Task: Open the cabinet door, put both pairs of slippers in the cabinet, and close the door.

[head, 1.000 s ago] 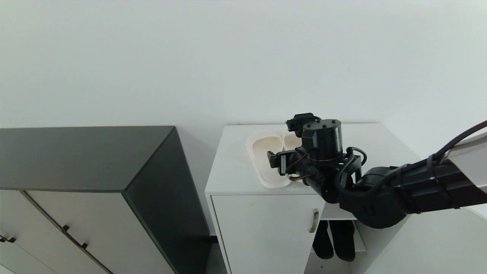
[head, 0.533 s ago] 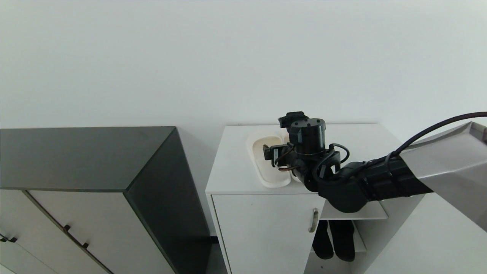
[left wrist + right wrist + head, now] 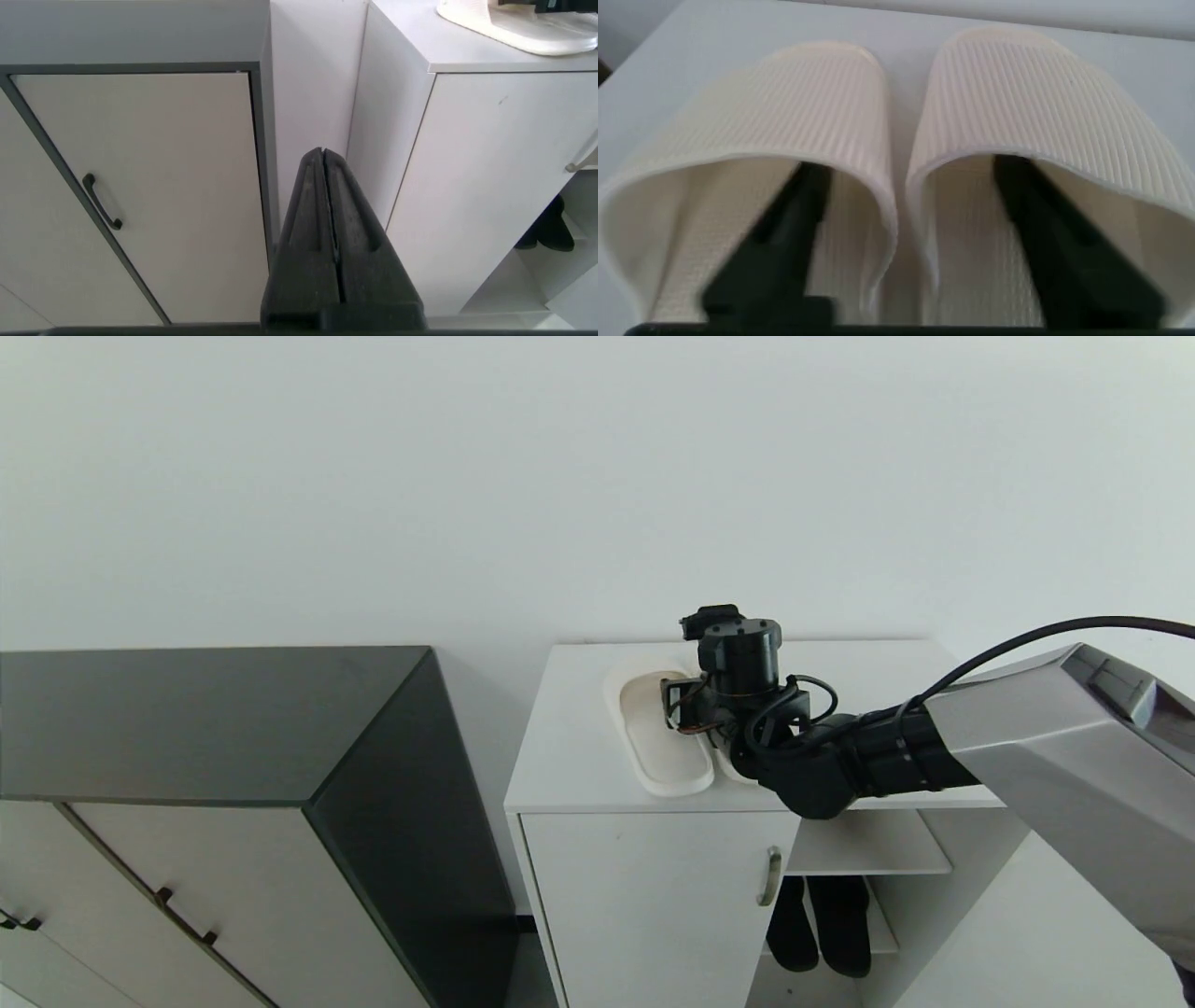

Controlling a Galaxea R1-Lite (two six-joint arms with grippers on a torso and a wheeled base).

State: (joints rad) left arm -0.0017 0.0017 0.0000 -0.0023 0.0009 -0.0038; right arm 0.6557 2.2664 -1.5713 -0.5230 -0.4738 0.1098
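A pair of white slippers (image 3: 658,742) lies side by side on top of the white cabinet (image 3: 569,747). My right gripper (image 3: 686,707) is at their mouths, open, with one finger inside each slipper. In the right wrist view the right gripper (image 3: 908,170) straddles the two inner walls, between the one slipper (image 3: 785,103) and the other (image 3: 1036,93). A pair of black slippers (image 3: 822,919) stands on the cabinet's lower shelf. My left gripper (image 3: 322,157) is shut and empty, low in front of the gap between the two cabinets.
The white cabinet's left door (image 3: 653,905) is shut, with a handle (image 3: 770,875); its right half stands open with a shelf (image 3: 868,849). A dark-topped grey cabinet (image 3: 215,719) with handled doors stands to the left. A wall is close behind.
My right arm has stretched farther over the cabinet top toward the wall, and its fingers have slid into the white slippers. The slippers have stayed in place.
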